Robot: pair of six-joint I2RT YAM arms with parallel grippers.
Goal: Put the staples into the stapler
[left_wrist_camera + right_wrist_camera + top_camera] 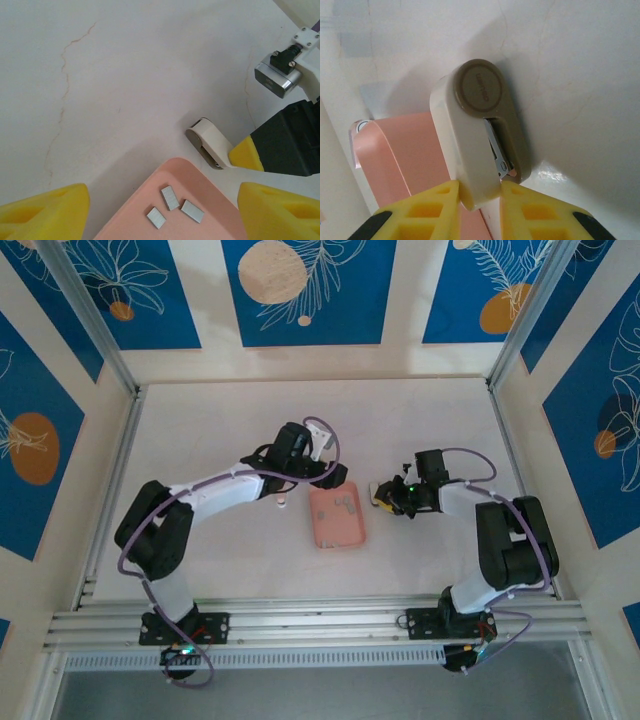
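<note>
The stapler [475, 130], cream with a grey-brown base, lies on the white table just right of the salmon-pink tray [410, 150]. My right gripper [479, 200] is shut on the stapler's front end, a yellow finger pressed to each side. From above, the stapler [383, 495] sits at the tip of the right gripper [392, 498]. Several staples [170, 197], small grey strips, lie loose in the tray [135, 225]. My left gripper [161, 220] hangs open over that tray corner with nothing between its fingers. The stapler [210, 142] shows beyond it.
The tray [337, 518] lies mid-table between the arms, the left gripper [325, 475] over its far end. A small white object [283, 503] sits left of it. Panel walls close in three sides; an aluminium rail [320, 620] runs along the near edge.
</note>
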